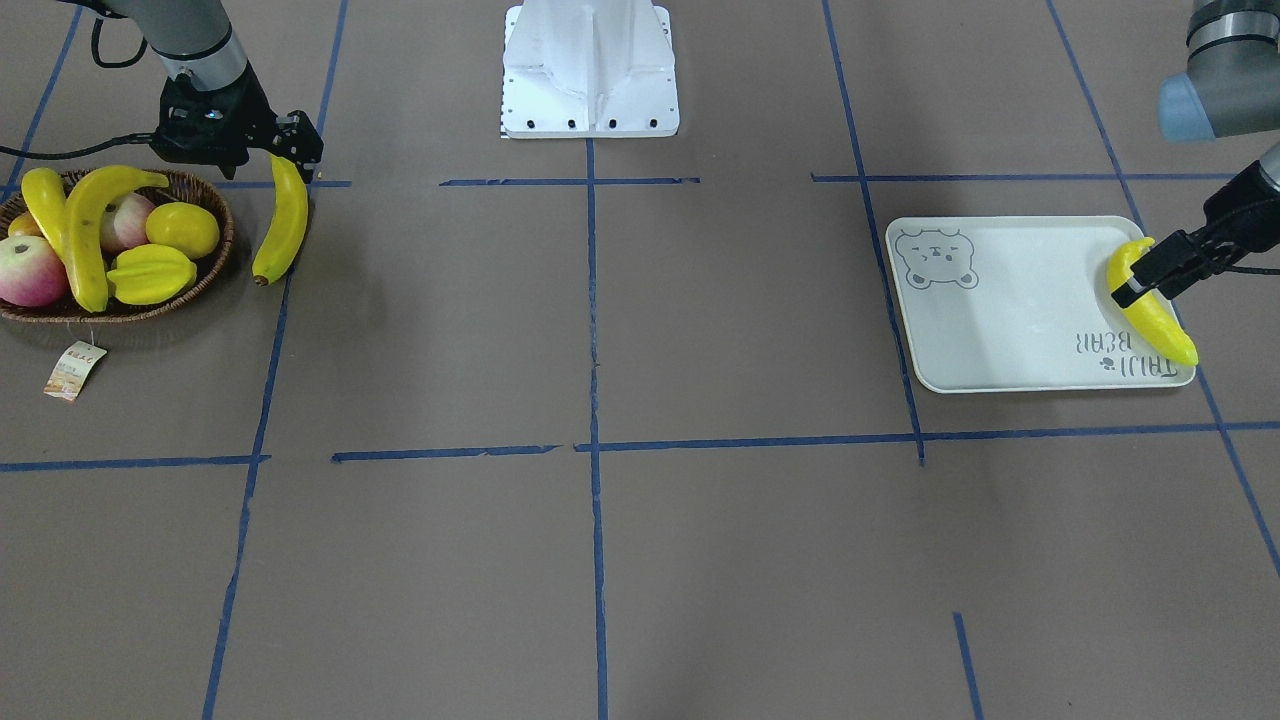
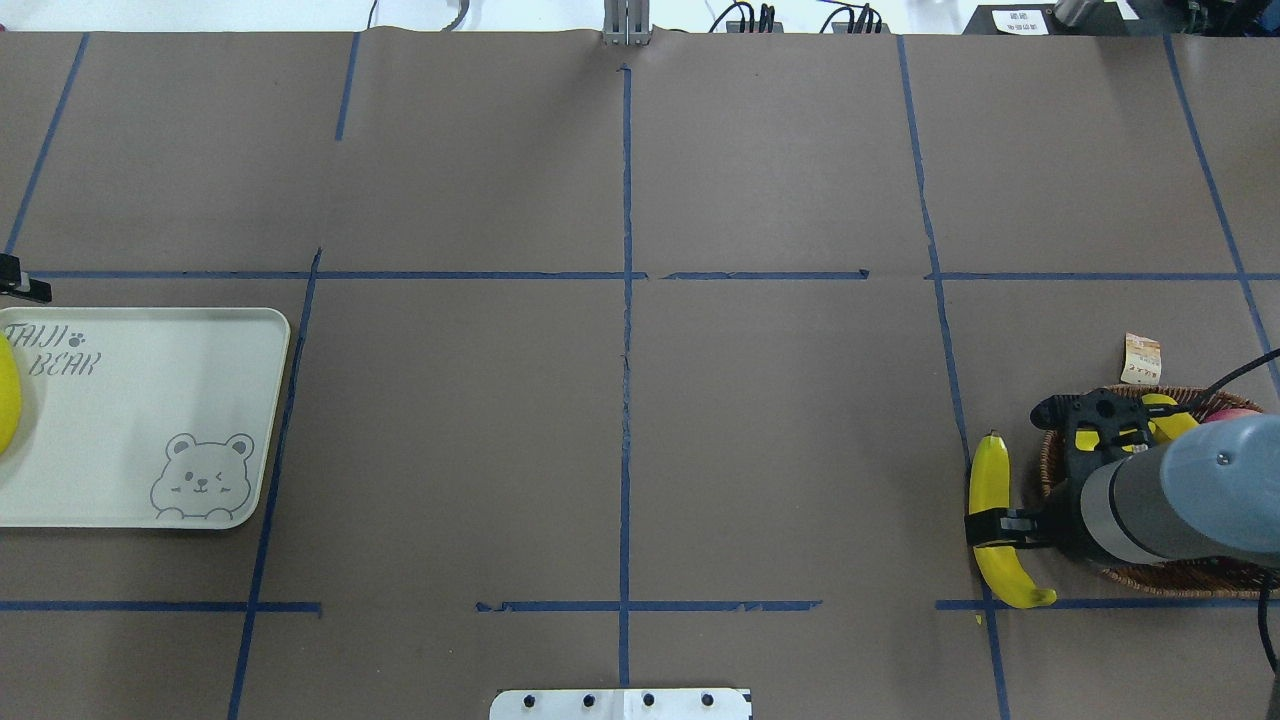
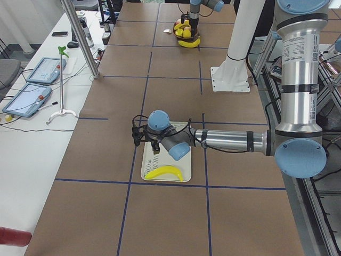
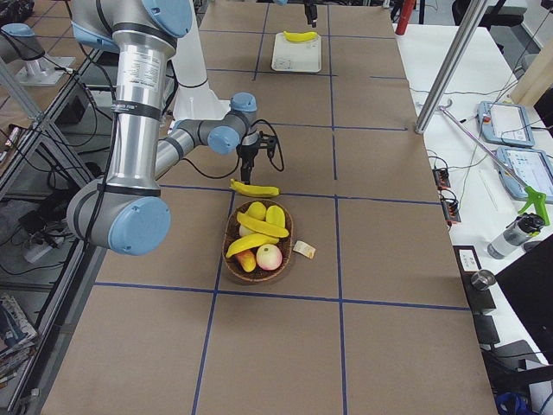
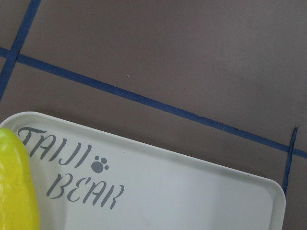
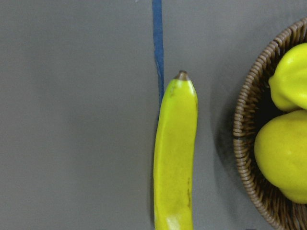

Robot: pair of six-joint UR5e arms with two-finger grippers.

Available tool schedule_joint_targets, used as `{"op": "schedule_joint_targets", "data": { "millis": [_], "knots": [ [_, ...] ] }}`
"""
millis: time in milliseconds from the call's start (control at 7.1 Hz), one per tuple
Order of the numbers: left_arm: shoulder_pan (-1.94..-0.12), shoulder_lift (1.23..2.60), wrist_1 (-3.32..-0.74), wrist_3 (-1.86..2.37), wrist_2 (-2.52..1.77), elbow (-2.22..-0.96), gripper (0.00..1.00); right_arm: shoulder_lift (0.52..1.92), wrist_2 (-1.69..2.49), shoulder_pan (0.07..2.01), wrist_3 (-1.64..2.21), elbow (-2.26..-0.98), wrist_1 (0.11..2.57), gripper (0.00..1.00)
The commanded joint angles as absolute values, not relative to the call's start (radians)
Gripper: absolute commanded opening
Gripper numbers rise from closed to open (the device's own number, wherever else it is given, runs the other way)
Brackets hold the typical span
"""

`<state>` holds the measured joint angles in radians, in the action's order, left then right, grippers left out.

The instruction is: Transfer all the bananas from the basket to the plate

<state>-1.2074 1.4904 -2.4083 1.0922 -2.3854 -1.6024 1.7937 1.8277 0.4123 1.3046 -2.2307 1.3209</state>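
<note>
Seen from the operators' side of the table, with the robot's white base (image 1: pixel 590 70) at twelve o'clock, a round wicker basket (image 1: pixel 225 250) sits at nine o'clock. A pale rectangular plate (image 1: pixel 1000 310) with a grey bear face and "BEAR" lettering sits at three o'clock, well apart from the basket.

The right gripper (image 2: pixel 998 528) is open above a yellow banana (image 1: pixel 285 225). This banana is just outside the basket rim, at the basket's three o'clock. It runs roughly from twelve to six o'clock, with its dark tip at the six o'clock end. It lies on the brown table (image 1: pixel 640 560).

A second banana (image 1: pixel 1160 325) lies along the plate's three o'clock short edge, beside the lettering. The left gripper (image 1: pixel 1150 280) hangs over that end of the plate. In the side view it appears above the fruit rather than around it. Its jaws are parted.

Two more bananas (image 1: pixel 90 235) are inside the basket, leaning across its nine o'clock half. They lie among two reddish apples (image 1: pixel 30 270), a round lemon (image 1: pixel 183 228) and a ridged star fruit (image 1: pixel 150 273).

A small paper tag (image 1: pixel 75 370) lies on the table at the basket's six o'clock. Blue tape lines (image 1: pixel 595 400) divide the tabletop into squares.
</note>
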Motion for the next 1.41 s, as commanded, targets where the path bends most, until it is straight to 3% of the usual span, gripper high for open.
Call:
{"op": "schedule_joint_targets", "data": {
  "millis": [0, 141, 422, 704, 1267],
  "knots": [
    [-1.207, 1.493, -2.408, 1.091, -2.385, -1.603, 1.0, 1.845, 1.772, 0.321, 1.396, -2.201, 1.197, 0.99],
    [-1.207, 1.493, -2.408, 1.092, -2.385, -1.603, 1.0, 1.844, 1.74, 0.293, 1.404, -2.175, 1.192, 0.97],
    [-1.207, 1.491, -2.408, 1.092, -2.385, -1.605, 1.0, 1.832, 1.74, 0.287, 1.404, -2.145, 1.189, 0.84],
    [-1.207, 1.491, -2.408, 1.092, -2.385, -1.606, 1.0, 1.801, 1.743, 0.288, 1.402, -2.137, 1.189, 0.58],
    [-1.207, 1.491, -2.408, 1.092, -2.385, -1.606, 1.0, 1.799, 1.741, 0.287, 1.402, -2.115, 1.19, 0.56]
  ]
}}
